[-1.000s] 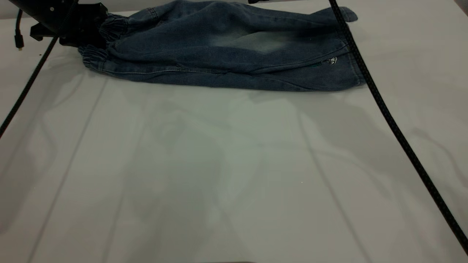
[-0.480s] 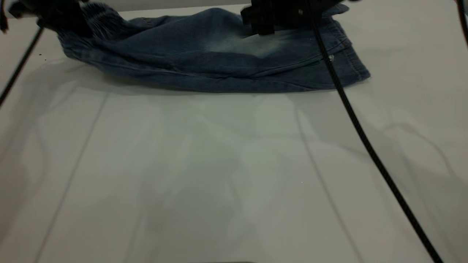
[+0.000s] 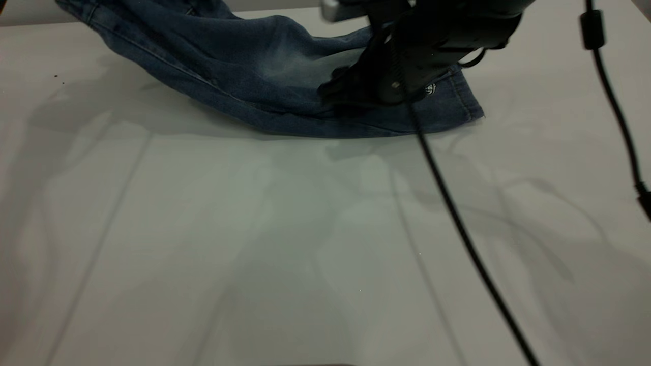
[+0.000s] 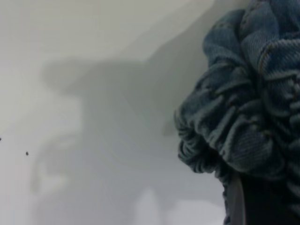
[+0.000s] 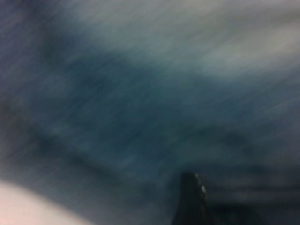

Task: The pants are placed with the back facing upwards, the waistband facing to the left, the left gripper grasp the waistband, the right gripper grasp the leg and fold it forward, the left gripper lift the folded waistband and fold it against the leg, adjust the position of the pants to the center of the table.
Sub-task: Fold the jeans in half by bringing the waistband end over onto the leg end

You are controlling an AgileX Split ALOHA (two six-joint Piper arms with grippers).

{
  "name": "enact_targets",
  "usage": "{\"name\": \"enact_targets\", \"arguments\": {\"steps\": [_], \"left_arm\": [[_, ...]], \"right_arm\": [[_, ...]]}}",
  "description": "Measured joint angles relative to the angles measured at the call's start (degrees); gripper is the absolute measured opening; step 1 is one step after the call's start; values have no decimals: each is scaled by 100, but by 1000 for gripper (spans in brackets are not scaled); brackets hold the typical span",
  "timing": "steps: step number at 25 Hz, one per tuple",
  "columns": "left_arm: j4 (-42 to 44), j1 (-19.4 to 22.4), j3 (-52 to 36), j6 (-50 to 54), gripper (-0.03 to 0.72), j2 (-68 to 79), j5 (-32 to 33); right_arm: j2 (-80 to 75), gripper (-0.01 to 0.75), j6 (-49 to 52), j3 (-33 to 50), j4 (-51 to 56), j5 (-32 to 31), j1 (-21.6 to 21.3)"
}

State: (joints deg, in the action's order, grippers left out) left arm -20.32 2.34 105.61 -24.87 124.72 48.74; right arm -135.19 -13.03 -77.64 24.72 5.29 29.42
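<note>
The dark-blue denim pants (image 3: pixel 244 66) lie at the far side of the white table (image 3: pixel 254 229). Their left end rises off the table and leaves the exterior view at the top left. In the left wrist view the ruched waistband (image 4: pixel 234 117) hangs bunched above the table, with my left gripper (image 4: pixel 253 192) shut on it. My right gripper (image 3: pixel 351 94) is down on the leg (image 3: pixel 447 104), near the small print by the hem. Its wrist view shows mostly blurred denim (image 5: pixel 140 108) close up.
Two black cables cross the right half of the exterior view, one (image 3: pixel 457 218) running from the right arm to the near edge, another (image 3: pixel 615 112) at the far right. Bare tabletop fills the whole near half. A few dark specks (image 4: pixel 26 153) mark the table.
The left end of the pants has risen and gone out of the top left. The right arm has come down onto the leg, and the hem has slid slightly left.
</note>
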Motion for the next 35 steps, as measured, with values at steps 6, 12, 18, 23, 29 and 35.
{"name": "enact_targets", "arguments": {"steps": [6,12,18,23,29,35], "left_arm": [[-51,-295,305,-13,97,-13,88],[-51,-646,805,-35,97,-13,282],[-51,-862,1068,-58,97,-13,364],[-51,-952,1078,-58,97,-13,398],[-46,-1473,1078,-58,97,-13,431],[-46,-2301,1078,-53,97,8,365]], "right_arm": [[0,435,-5,-23,-13,-203,573],[7,435,-5,-34,-24,-277,960],[490,435,-170,-36,-50,-949,993],[1671,435,-325,-36,-64,-1922,775],[3033,435,-325,-36,-114,-3138,-2],[4049,435,-327,-24,-142,-3549,-827]]}}
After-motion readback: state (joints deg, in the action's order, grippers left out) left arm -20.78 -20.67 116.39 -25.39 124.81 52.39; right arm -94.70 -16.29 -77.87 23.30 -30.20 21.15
